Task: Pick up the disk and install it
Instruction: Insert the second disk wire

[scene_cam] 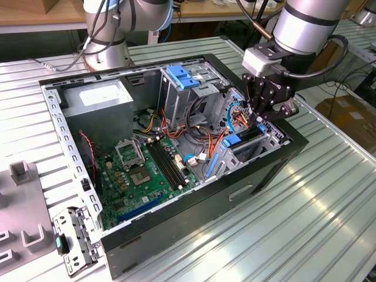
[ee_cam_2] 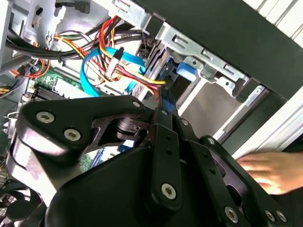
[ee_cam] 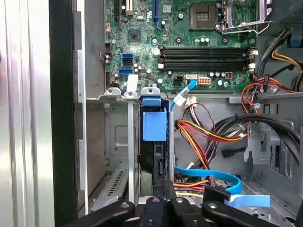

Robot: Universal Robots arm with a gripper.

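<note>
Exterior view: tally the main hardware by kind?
Arms: 2
Case: 1
Motherboard: 1
Power supply: 1
Disk: 1
Total: 6

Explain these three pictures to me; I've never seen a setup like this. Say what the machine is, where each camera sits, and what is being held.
The machine is a grey robot arm ending in a black gripper. The exterior view looks from off the arm at an open black computer case lying on a ribbed metal table, its green circuit board exposed. Both wrist views come from cameras riding on the arm. The gripper is down at a metal drive bay, where the disk, a dark flat drive in a bright blue plastic frame, stands on edge in a slot. The gripper's fingers are shut at its near edge. A person's hand shows beside the case.
</note>
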